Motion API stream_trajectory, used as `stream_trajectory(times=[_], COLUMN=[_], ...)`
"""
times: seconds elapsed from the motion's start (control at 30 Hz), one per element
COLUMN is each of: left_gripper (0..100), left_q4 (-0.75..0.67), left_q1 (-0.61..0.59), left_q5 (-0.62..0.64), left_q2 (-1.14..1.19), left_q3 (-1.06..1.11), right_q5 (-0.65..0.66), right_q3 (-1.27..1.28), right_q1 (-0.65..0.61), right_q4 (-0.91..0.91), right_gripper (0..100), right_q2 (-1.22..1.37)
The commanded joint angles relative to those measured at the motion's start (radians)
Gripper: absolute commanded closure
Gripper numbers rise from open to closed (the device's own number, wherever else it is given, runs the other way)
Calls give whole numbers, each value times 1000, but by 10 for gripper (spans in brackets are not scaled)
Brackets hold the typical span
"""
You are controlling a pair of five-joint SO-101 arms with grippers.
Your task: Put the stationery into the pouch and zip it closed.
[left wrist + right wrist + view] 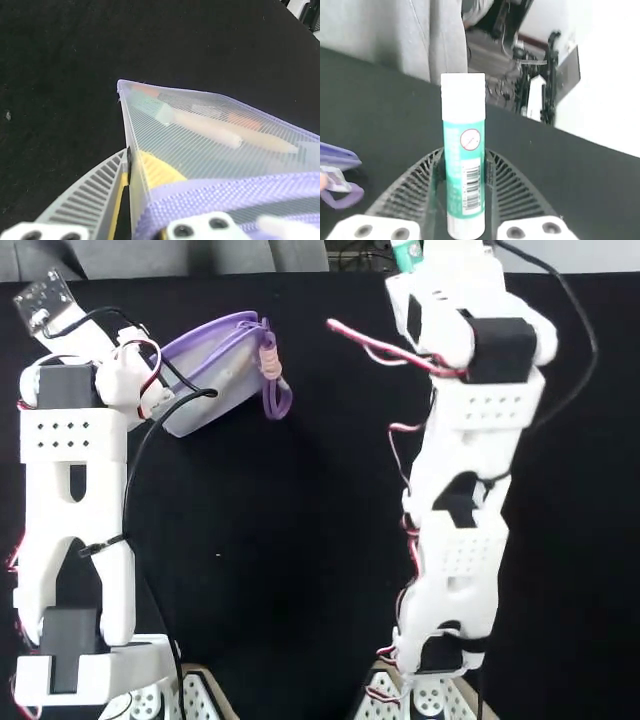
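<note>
left gripper [128, 155] pinching pouch [210, 135] edge between its jaws | right gripper [463, 155] closed on glue stick [463, 110], protruding past its jaws

You had a black table [300, 570], grey cloth [425, 35] hanging behind it, tangled cables [507, 85] on the floor [487, 45], and bright light [610, 75] beyond.

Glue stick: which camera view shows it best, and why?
Right wrist view: the glue stick is close and central, cap and label plain, clamped in the right hand. The high view catches just its teal end, small and far off.
</note>
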Motion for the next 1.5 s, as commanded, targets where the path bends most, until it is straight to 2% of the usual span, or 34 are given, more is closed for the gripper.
stream_trajectory(times=[0.0, 0.53, 0.8, 1.03, 1.33, 1.47], left_gripper=[970, 970, 970, 970, 970, 970], left_q4=[-6, 9, 9, 9, 9, 9], left_q1=[-10, -10, -10, -10, -10, -7], left_q5=[2, 2, 2, 2, 2, 2], left_q2=[6, 6, 6, 6, 6, 6], left_q3=[19, 8, 8, 8, 7, 7], right_q5=[-48, -160, -158, -157, -158, -221], right_q3=[-47, -21, 295, 472, 555, 585], right_q1=[-12, -20, -23, -146, -259, -278], right_q4=[31, 38, 35, 29, 15, 26], right_gripper=[987, 987, 987, 987, 987, 987], right_q2=[-113, -321, -579, -736, -759, -762])
